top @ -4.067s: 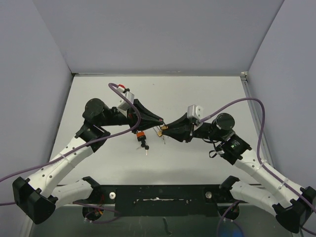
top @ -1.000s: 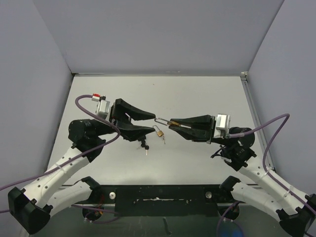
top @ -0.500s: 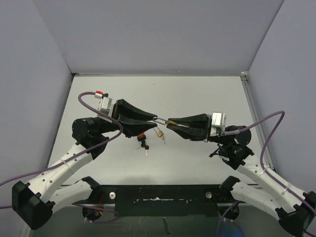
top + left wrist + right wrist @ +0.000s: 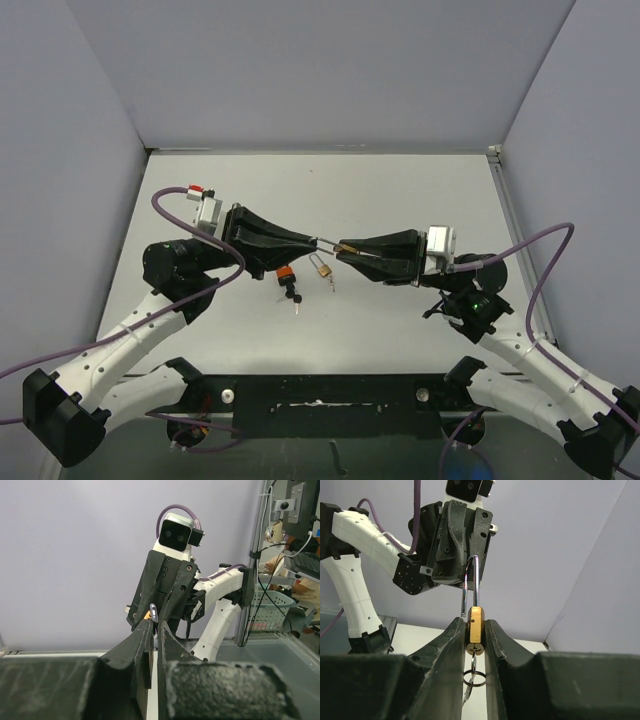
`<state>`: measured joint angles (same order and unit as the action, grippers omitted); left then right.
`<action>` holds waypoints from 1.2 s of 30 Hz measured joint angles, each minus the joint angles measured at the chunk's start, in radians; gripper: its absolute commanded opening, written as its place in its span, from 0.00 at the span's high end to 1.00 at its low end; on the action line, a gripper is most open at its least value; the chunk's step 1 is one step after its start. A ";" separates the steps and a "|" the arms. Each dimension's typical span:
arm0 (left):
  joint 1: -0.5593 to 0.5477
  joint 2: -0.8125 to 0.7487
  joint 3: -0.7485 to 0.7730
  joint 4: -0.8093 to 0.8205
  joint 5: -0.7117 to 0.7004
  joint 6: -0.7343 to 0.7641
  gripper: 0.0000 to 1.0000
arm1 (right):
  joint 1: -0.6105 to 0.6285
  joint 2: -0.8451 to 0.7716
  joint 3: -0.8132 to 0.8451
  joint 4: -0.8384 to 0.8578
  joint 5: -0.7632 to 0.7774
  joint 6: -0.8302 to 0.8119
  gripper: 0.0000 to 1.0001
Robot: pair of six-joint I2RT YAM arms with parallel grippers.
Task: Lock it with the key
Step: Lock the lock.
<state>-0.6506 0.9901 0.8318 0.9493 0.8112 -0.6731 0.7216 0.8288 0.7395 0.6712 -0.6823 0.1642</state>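
My right gripper (image 4: 341, 248) (image 4: 475, 621) is shut on the brass padlock (image 4: 476, 625) (image 4: 346, 248) and holds it above the table. Its silver shackle (image 4: 476, 580) is open, with one leg free of the body. A key (image 4: 472, 664) sits in the keyhole underneath, and a key ring (image 4: 474, 679) hangs from it. My left gripper (image 4: 316, 240) (image 4: 155, 623) faces the right one and is closed on the top of the shackle (image 4: 153, 613), which shows end-on between its fingertips.
On the white table (image 4: 400, 190) under the grippers lie a second small brass padlock (image 4: 320, 266), an orange-tagged piece (image 4: 286, 272) and dark keys (image 4: 293, 294). Grey walls stand at the left, back and right.
My left gripper was open a second ago; it has moved right onto the shackle and shut on it. My right gripper has kept hold of the padlock and shifted slightly left.
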 measured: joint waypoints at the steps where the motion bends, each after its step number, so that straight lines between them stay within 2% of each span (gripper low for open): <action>1: 0.000 0.000 0.000 0.000 0.000 0.000 1.00 | 0.000 0.000 0.000 0.000 -0.002 0.002 1.00; 8: 0.000 -0.014 -0.009 0.001 0.000 0.001 1.00 | -0.001 0.024 0.019 0.002 -0.058 0.061 1.00; 22: 0.000 -0.045 -0.024 0.009 -0.012 0.036 1.00 | -0.003 0.088 0.028 0.142 -0.117 0.230 1.00; 36: 0.000 -0.046 -0.025 -0.011 -0.031 0.052 1.00 | -0.009 0.091 0.022 0.163 -0.116 0.256 1.00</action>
<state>-0.6510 0.9440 0.8070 0.9382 0.7799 -0.6209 0.7128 0.9199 0.7612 0.8341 -0.7986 0.4202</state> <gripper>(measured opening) 0.023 0.183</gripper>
